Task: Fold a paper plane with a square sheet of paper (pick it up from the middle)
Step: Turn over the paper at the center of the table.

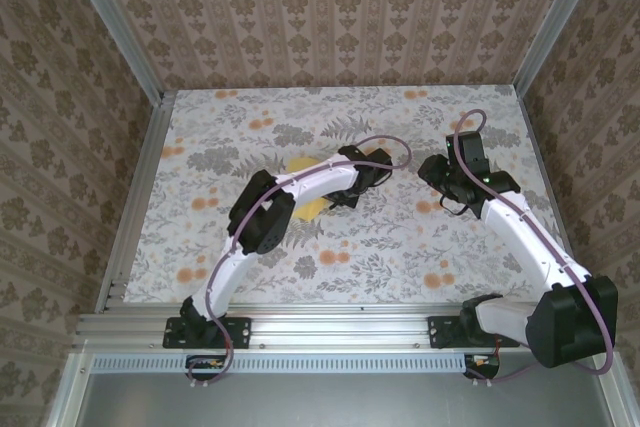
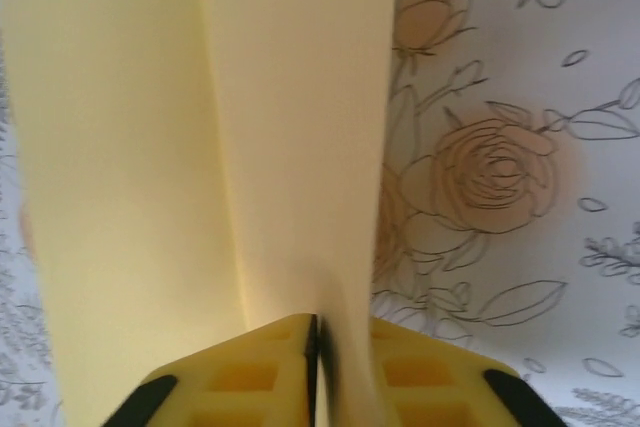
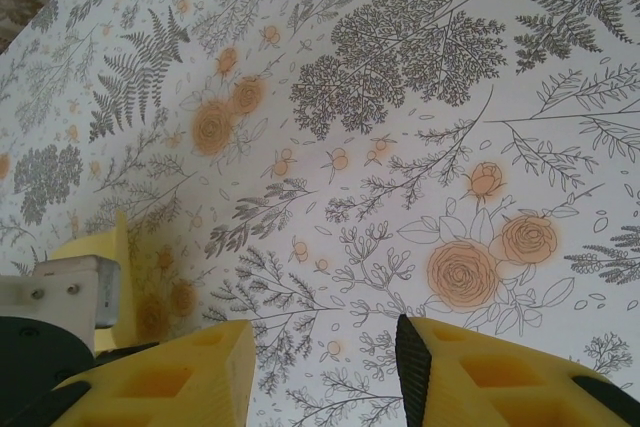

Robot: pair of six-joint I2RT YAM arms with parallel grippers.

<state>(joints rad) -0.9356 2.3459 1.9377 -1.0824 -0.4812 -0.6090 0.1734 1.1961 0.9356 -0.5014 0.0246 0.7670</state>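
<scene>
Left pincer (image 2: 318,329): yellow fingers, nearest your lens, slightly apart and opening, with the sheet (image 2: 200,147) loose between them at a crease.

Sheet: pale yellow, bent into two leaves that rise away from the jaws. From above you find it under the left arm, left of centre on the tabletop (image 2: 500,77). As far as you can judge, it has no dart shape yet.

Right pincer (image 3: 325,335): released, jaws apart, nothing between them. It hangs over the floral print, near the left pincer but apart from it.

Risks, for your judgement:
- The sheet is loose and the paper thin, so further opening of the jaws could let the sheet slide or drop askew.
- A pull from the right side before the leaves line up could set a crooked crease or tear the fold.

Hidden or unclear:
- The sheet's far edges are cut off at the top of the left wrist view.
- From above, the arm covers most of the sheet.
- You cannot tell whether any edge of it touches the tabletop.
- The left wrist picture is soft.
</scene>
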